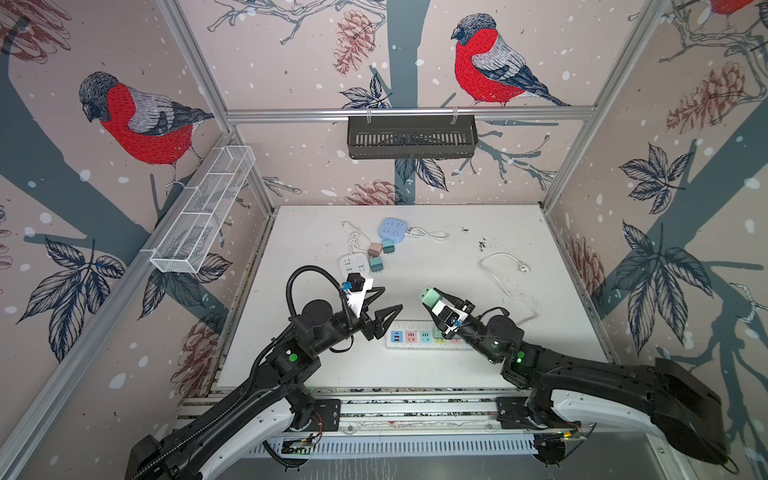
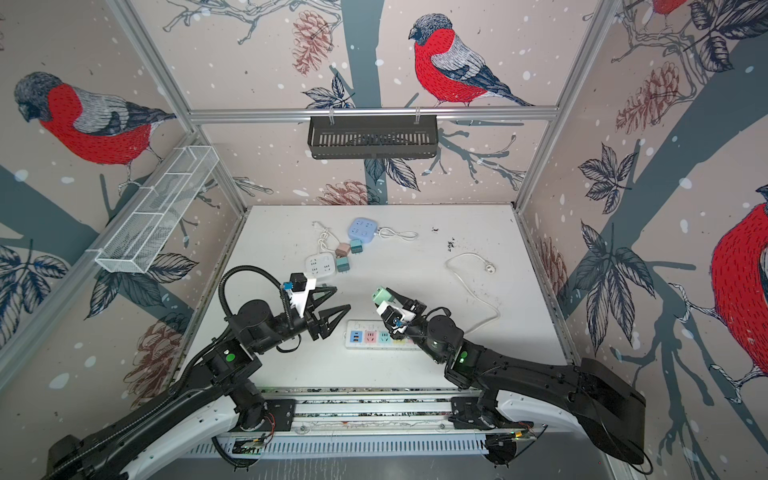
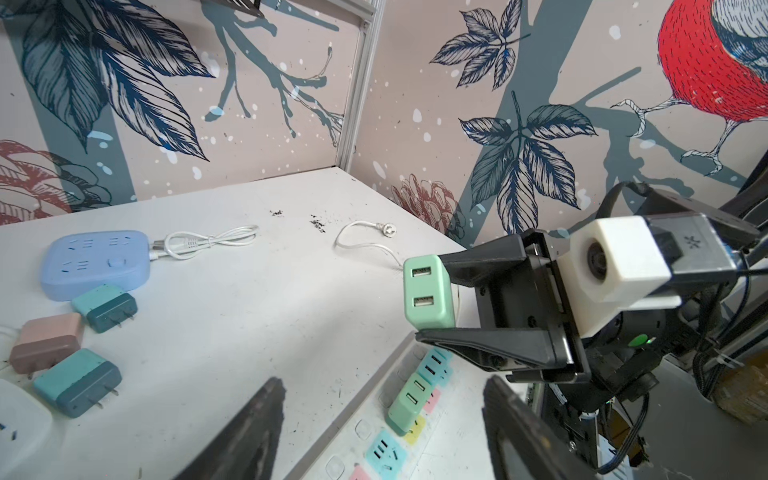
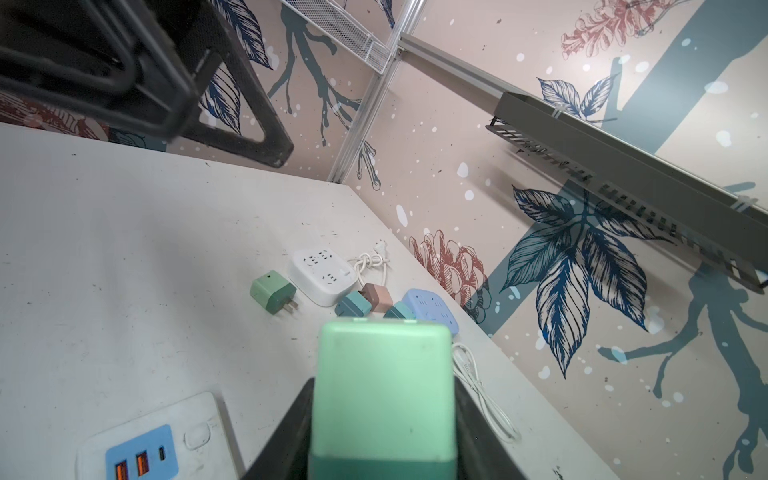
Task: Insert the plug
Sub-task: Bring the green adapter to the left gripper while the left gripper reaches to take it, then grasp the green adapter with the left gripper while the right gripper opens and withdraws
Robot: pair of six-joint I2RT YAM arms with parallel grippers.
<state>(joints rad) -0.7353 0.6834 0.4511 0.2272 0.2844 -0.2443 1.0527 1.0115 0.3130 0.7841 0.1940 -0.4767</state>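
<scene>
My right gripper (image 1: pixel 434 301) is shut on a mint green plug (image 1: pixel 432 296) with two USB ports and holds it in the air above the table. The left wrist view shows that plug (image 3: pixel 426 286) between the black fingers. It fills the jaws in the right wrist view (image 4: pixel 382 390). Below lies the white power strip (image 1: pixel 415 337) (image 2: pixel 370 337) with coloured sockets near the table's front. Another mint plug (image 3: pixel 409 405) sits in one of its sockets. My left gripper (image 1: pixel 393 297) (image 3: pixel 384 382) hovers open and empty over the strip's left end.
At the back of the table lie a blue socket cube (image 1: pixel 392 228), a white socket cube (image 1: pixel 354 264) and several small teal and pink plugs (image 1: pixel 376 249). A green plug (image 4: pixel 272 293) lies by the white cube. The strip's white cord (image 1: pixel 524 268) runs right. Baskets hang on the walls.
</scene>
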